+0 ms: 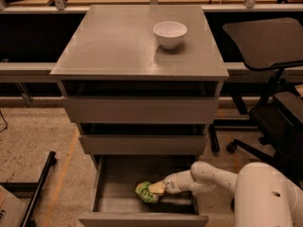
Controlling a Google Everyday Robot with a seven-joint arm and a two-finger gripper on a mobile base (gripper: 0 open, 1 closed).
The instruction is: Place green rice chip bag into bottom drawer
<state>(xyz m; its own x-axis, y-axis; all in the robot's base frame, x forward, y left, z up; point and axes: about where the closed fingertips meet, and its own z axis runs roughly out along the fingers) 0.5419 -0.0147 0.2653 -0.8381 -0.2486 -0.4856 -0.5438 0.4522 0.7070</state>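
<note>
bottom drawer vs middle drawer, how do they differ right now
The bottom drawer is pulled far out with its interior showing; the middle drawer shows only a narrow dark gap above its front. The bottom drawer holds the green rice chip bag, with the tool inside it at the bag; the middle drawer's inside is hidden. Both are grey with plain flat fronts.

We see the crumpled green rice chip bag (145, 192) inside the open bottom drawer (113, 176), near its front, with the gripper (158, 188) touching its right side.
</note>
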